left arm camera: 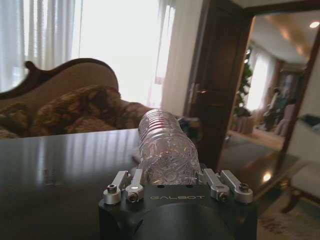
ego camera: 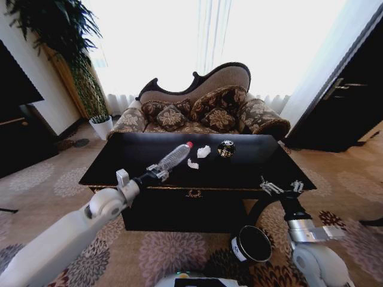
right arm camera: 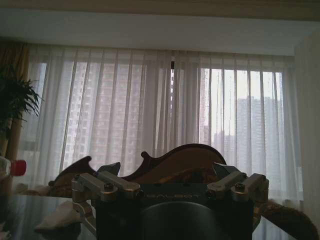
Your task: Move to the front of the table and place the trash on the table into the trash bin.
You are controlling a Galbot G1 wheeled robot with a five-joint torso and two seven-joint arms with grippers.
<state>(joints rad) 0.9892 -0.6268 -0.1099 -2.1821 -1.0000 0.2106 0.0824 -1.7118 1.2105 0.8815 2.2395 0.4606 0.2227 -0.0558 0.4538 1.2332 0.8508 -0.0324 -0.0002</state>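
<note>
Gripping the clear bottle (ego camera: 174,158) by its base end, the left gripper (ego camera: 157,173) has its jaws closed against the ribbed plastic, as the left wrist view confirms with the bottle (left arm camera: 164,150) seated between the fingers (left arm camera: 131,184). The bottle sits tilted, red cap (ego camera: 189,144) pointing up and away over the black table (ego camera: 119,164); whether its body touches the tabletop cannot be told. Remaining on the table: two white paper wads (ego camera: 203,151) (ego camera: 192,164) and a small dark round piece (ego camera: 225,148), all near one another at mid-table. The trash bin (ego camera: 251,244) stands on the carpet in front of the table, on the robot's right. The right gripper (ego camera: 281,187) waits at the table's near right edge with its jaws apart. Risks noted: the hold is at one end of a thin, crushable bottle, so it may pivot or slip during the carry. The bin lies across the body from the holding arm, so a short reach could drop the bottle onto the carpet. The parked right arm stands close to that path and could be struck.
</note>
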